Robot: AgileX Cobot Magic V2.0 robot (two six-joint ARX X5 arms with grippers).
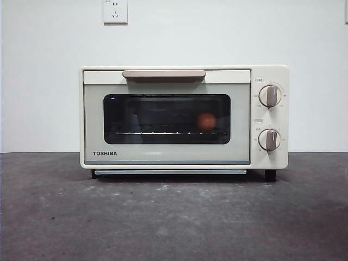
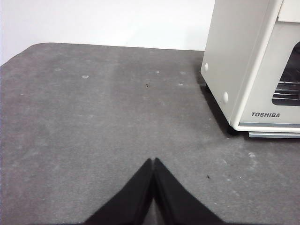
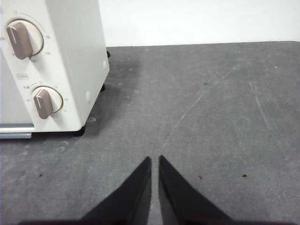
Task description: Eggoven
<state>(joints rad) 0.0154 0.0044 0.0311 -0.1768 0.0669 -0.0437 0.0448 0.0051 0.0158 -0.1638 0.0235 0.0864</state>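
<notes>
The cream TOSHIBA toaster oven (image 1: 184, 117) stands in the middle of the grey table with its door closed. Through the dark glass window the reddish-brown egg (image 1: 206, 122) rests on the wire rack, toward the right side. My left gripper (image 2: 153, 161) is shut and empty over bare table, off the oven's left side (image 2: 234, 61). The right gripper (image 3: 155, 159) is shut and empty too, over the table to the right of the oven's knob panel (image 3: 42, 70). Neither gripper shows in the front view.
Two round knobs (image 1: 270, 96) sit on the oven's right panel. A handle bar (image 1: 163, 74) runs along the door's top. A white wall with a socket (image 1: 115, 11) stands behind. Grey table surface (image 1: 174, 217) stretches in front of the oven.
</notes>
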